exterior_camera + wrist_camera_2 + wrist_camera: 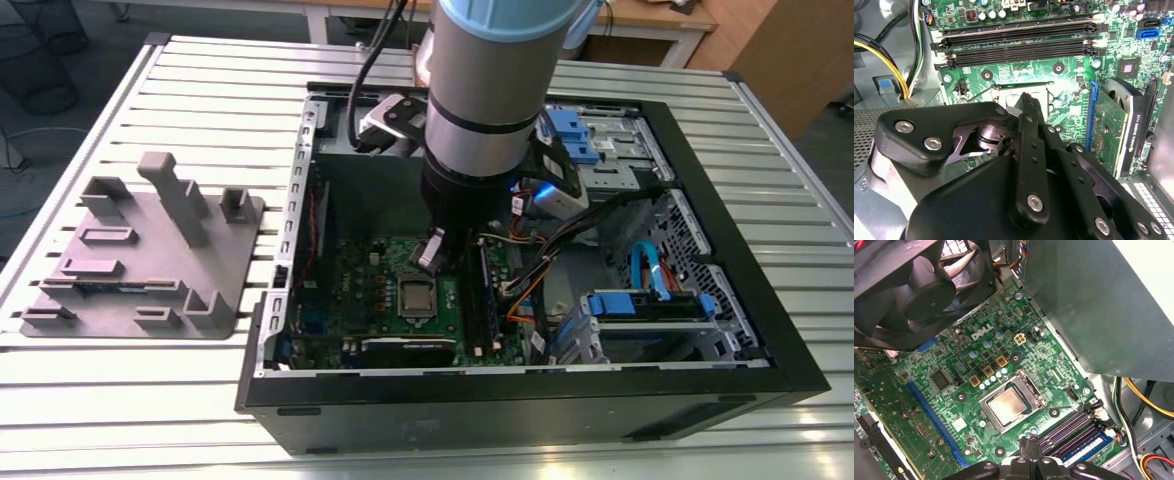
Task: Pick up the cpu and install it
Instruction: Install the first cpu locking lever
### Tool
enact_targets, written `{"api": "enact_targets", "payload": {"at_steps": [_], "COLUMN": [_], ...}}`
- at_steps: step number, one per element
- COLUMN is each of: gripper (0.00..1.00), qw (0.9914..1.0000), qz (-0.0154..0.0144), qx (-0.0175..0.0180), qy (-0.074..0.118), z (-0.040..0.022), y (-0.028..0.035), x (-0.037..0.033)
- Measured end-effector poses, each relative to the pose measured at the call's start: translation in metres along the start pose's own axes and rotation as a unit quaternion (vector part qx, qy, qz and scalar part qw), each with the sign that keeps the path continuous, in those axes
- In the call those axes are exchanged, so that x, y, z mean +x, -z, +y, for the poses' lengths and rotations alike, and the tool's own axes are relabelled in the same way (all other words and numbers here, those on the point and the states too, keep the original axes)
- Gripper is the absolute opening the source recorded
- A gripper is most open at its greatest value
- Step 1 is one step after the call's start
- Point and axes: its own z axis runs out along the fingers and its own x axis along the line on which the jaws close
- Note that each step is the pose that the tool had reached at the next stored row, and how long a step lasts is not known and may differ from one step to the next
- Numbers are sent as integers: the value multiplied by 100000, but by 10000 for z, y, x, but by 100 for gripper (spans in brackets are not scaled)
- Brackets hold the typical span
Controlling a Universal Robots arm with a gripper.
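Note:
The cpu (1006,406), a small silvery square chip, lies flat in the socket on the green motherboard (949,410), with the metal socket frame (1026,385) around it. In the exterior view the cpu (416,296) sits mid-board inside the open computer case. My gripper (430,262) hangs just above the board, a little toward the memory slots from the chip. Its black fingertips (1026,446) stand pressed together beside the memory slots, apart from the chip, with nothing between them. In the second wrist view the gripper (1026,98) hides most of the socket.
A grey plastic tray (140,250) with upright posts lies on the slatted table at the exterior view's left. Inside the case are a graphics card (1116,125), memory slots (1019,42), a black fan (919,290), loose cables (884,60) and blue drive brackets (654,305).

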Motion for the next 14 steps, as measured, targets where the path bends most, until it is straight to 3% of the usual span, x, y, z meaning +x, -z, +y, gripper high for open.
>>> {"api": "enact_targets", "payload": {"at_steps": [14], "gripper": [11], "qw": [100000], "qz": [3], "qx": [3], "qy": [-8], "z": [33], "y": [-17], "x": [-97]}}
